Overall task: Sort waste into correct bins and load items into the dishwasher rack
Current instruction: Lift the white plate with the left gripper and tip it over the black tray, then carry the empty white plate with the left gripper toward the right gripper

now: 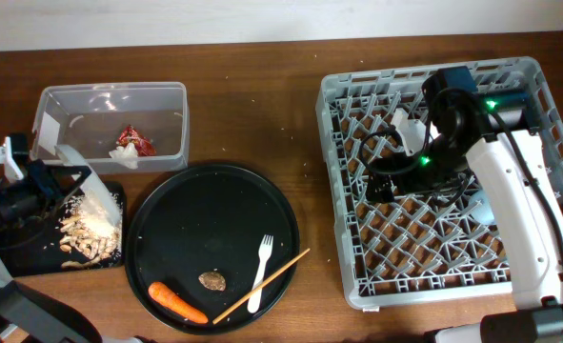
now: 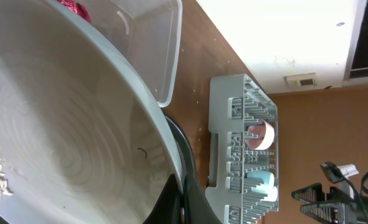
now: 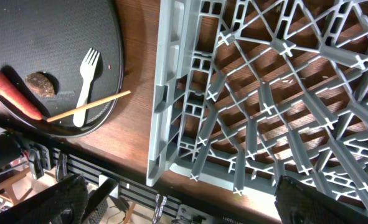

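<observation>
Left pincer (image 1: pixel 57 177) grips the tilted plate (image 1: pixel 90 191), tipping rice scraps (image 1: pixel 86 233) onto the flat black tray (image 1: pixel 24 257). Right pincer (image 3: pixel 196 199) hangs spread and empty-handed above the dishwasher rack (image 1: pixel 333 191).

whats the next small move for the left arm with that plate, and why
Probably carry the plate right, over the round tray: it hangs tilted over the black tray, most rice scraps already lie there, though a few seem to cling near its lower edge.
</observation>
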You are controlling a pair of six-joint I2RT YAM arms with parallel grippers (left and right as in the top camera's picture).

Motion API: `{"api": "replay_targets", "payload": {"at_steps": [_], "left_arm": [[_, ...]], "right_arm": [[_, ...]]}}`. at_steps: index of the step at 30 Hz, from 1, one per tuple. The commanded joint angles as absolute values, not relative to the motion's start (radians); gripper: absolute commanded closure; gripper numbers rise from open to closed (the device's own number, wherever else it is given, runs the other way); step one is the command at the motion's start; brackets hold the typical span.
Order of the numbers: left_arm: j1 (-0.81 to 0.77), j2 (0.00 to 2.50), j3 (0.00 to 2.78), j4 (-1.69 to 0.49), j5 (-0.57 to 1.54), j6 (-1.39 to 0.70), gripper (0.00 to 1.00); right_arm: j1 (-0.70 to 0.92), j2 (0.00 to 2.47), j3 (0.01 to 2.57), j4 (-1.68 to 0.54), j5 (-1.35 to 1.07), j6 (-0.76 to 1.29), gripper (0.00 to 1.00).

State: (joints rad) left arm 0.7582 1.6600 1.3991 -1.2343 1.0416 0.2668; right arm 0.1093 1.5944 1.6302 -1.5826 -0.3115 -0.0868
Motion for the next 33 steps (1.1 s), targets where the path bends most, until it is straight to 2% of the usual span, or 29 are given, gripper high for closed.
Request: {"api": "replay_targets", "payload": {"at_steps": [1, 5, 6, 7, 9, 20, 26, 29, 32, 33], "left_arm": [[0.762, 1.634, 1.403, -1.235, 1.078, 0.29, 0.99], [0.784, 1.626, 1.403, -1.33, 1.118, 0.329, 1.0], [0.798, 1.625, 1.403, -1.284, 1.067, 0.341, 1.0], [0.824, 1.638, 1.401, -1.19, 0.859, 0.045, 1.0], [0.841, 1.64, 1.401, -1.264, 1.081, 0.24, 1.0], [0.817, 1.637, 1.401, -1.29, 1.059, 0.241, 1.0], [0.532, 1.518, 1.401, -1.304, 1.005, 0.287, 1.0], [0.197, 1.433, 1.401, -1.325, 0.717, 0.251, 1.0], [-0.097, 1.452, 1.378, -1.266, 0.381, 0.056, 0.99], [-0.161, 1.462, 1.362, -1.232, 0.333, 0.002, 1.0]], "right_arm": [[0.111, 1.589, 1.626, -1.583, -0.302, -0.097, 0.01], [0.111, 1.589, 1.626, -1.592, -0.302, -0.097, 0.01], [0.111, 1.589, 1.626, -1.598, -0.293, -0.097, 0.01], [0.111, 1.589, 1.626, -1.607, -0.255, -0.097, 0.01], [0.111, 1.589, 1.626, -1.613, -0.25, -0.097, 0.01], [0.111, 1.589, 1.626, -1.613, -0.25, -0.097, 0.02], [0.111, 1.589, 1.626, -1.612, -0.25, -0.097, 0.01], [0.111, 1.59, 1.626, -1.612, -0.25, -0.096, 0.01], [0.111, 1.59, 1.626, -1.611, -0.25, -0.096, 0.01], [0.111, 1.59, 1.626, -1.612, -0.25, -0.097, 0.01]]}}
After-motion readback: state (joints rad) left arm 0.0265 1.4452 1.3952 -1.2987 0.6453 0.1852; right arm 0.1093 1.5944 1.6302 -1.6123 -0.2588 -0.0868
